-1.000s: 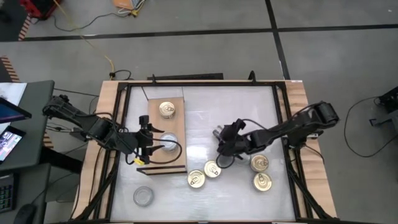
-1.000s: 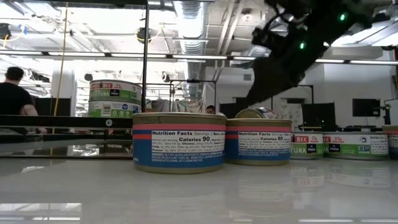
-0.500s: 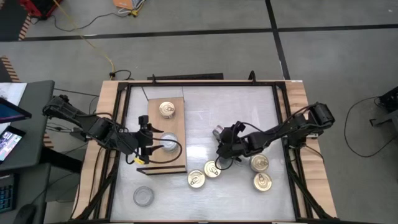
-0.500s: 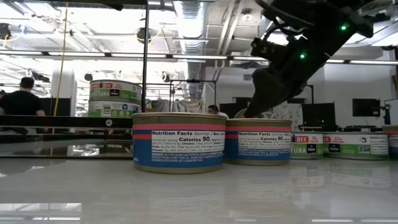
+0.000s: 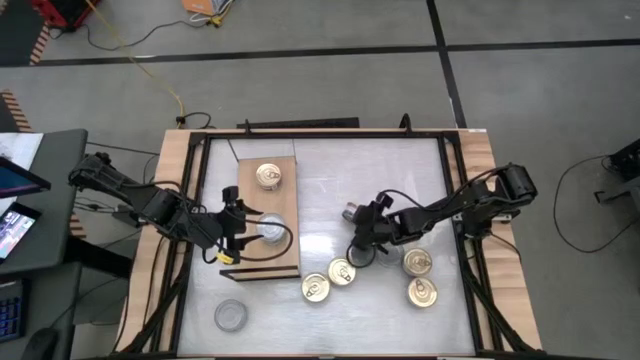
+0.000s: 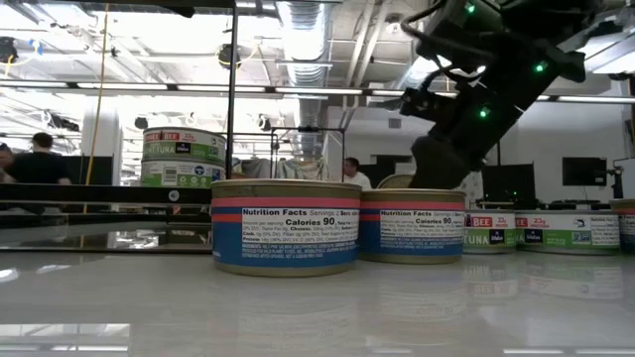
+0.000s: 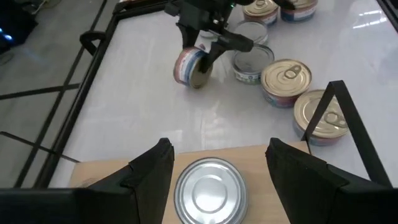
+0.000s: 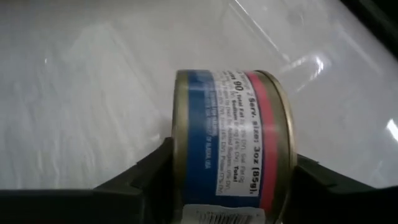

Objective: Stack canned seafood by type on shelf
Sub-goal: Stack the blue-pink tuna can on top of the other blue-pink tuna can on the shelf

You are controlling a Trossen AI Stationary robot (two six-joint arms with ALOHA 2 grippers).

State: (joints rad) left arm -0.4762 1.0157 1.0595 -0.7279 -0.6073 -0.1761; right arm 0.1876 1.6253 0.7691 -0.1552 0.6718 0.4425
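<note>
Your right gripper [image 8: 227, 186] clamps a round, paper-labelled metal tin [image 8: 229, 146] on edge. Your left gripper [image 7: 217, 165] stands part open above one silver-topped tin [image 7: 210, 188]; four gold-topped tins [image 5: 341, 271] lie loose.

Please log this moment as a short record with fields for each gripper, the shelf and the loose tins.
left gripper: part open above a silver-topped tin on the shelf
right gripper: closed on a tin on edge on the table
shelf: a gold tin at the far end, the silver-topped tin at the middle
loose tins: four gold-topped near the right gripper, one silver at the front left
</note>
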